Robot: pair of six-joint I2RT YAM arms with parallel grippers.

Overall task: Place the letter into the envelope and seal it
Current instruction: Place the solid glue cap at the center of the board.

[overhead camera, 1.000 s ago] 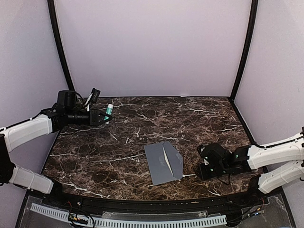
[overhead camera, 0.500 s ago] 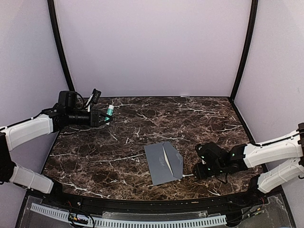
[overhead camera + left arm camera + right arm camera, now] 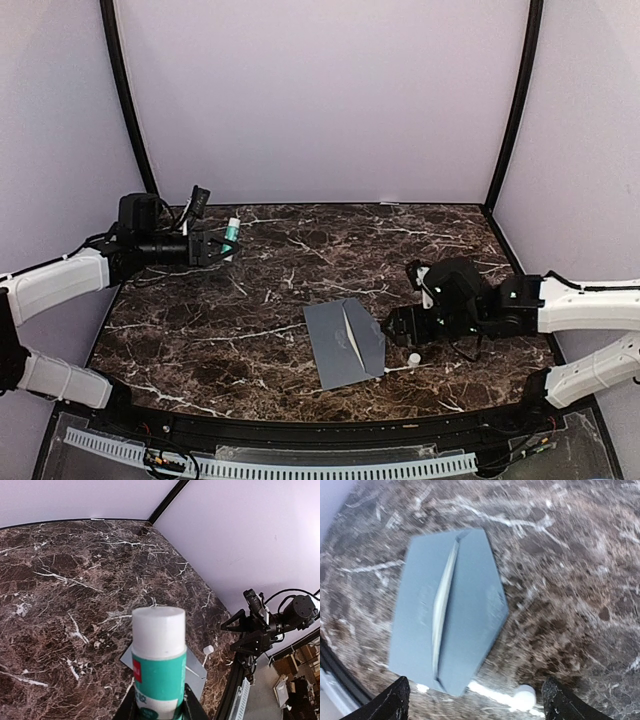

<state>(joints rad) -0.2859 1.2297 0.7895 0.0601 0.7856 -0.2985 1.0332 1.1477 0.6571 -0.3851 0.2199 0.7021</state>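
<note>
Low-stretched arm holds right gripper (image 3: 392, 327) wide apart beside envelope (image 3: 343, 343)
Far from it, left gripper (image 3: 212, 247) clamps glue stick (image 3: 159, 665).

A dark marble tabletop (image 3: 250, 300) carries a grey envelope (image 3: 345, 343) lying flat near the front edge. A sliver of cream letter (image 3: 442, 600) shows at its flap, and a small white cap (image 3: 413, 358) lies just beside its corner.

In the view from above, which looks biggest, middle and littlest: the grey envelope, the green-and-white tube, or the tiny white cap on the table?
1. envelope, the biggest.
2. green-and-white tube.
3. white cap, the littlest.
The tube sits farther back, so it may look smaller than it is.
</note>
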